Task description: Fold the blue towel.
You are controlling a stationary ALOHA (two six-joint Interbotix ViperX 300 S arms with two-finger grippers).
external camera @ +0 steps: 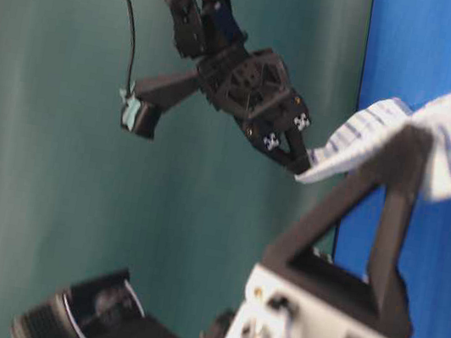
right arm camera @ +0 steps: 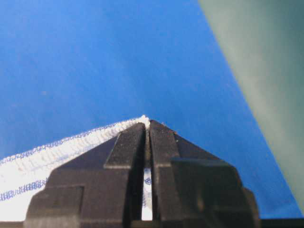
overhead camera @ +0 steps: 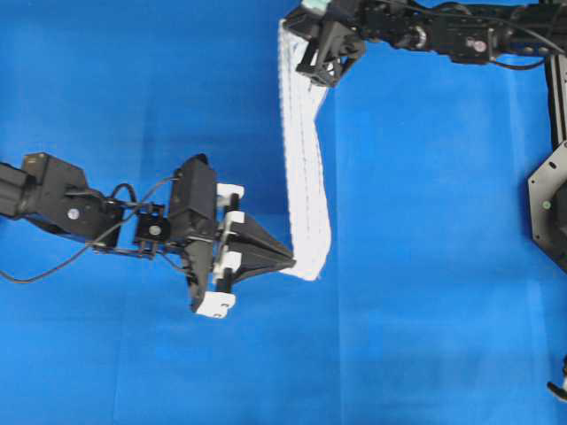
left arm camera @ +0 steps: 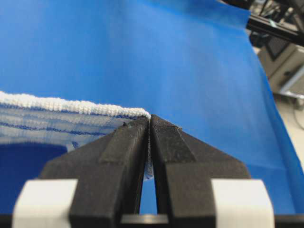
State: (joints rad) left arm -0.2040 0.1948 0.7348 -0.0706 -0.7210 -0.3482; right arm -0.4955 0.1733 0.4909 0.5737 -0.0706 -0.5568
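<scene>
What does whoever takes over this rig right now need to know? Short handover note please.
Left claw: shut on a corner of the blue-striped white towel.
Right claw: shut on another corner, at the top of the overhead view.
Towel: lifted, hanging as a narrow strip stretched between the two claws above the blue table sheet.
Done: both corners gripped and raised.
Left: likely carry the held edge over, lay it down to complete the fold, release.

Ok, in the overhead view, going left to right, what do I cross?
Left arm → left tool, shut on the towel's near corner → towel, hanging in a narrow strip → right arm along the top. The right tool, shut on the towel's far corner, overlaps the towel, so it is left out.
</scene>
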